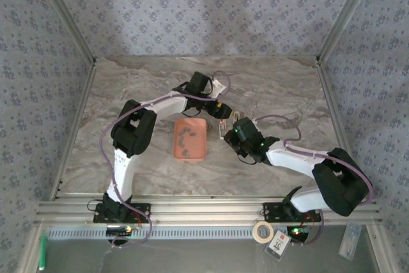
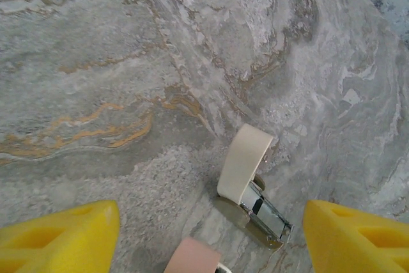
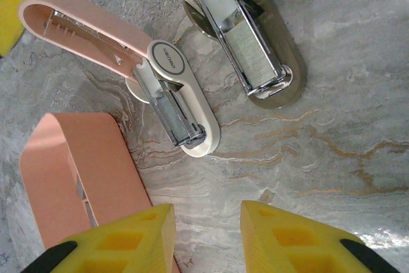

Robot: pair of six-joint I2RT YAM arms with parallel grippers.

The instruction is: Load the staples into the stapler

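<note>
On the marble table [image 1: 128, 94] a salmon tray [image 1: 203, 149] sits between the two arms, and the staples [image 1: 185, 139] lie inside it as a few small dark strips, loose on its floor. Just to the right of the tray two staplers lie side by side with their lids swung up. The pink stapler [image 3: 167, 87] has a white base and is the nearer one to the tray, close to its corner but not touching it. The cream-topped stapler [image 3: 252, 43] has a grey base and a chrome channel with a ribbed metal strip lying in it. The left gripper [image 2: 211, 218] hangs over the cream-topped stapler with its yellow fingers [image 2: 70, 238] spread wide on either side, touching nothing. The right gripper [image 3: 208, 225] faces both staplers from the near side, its fingers a little apart with only bare marble between them. The two grippers crowd the same small patch above the staplers. At the front rail lie a roll of tape [image 1: 262, 231] and, far left, a green marker [image 1: 43, 252].
</note>
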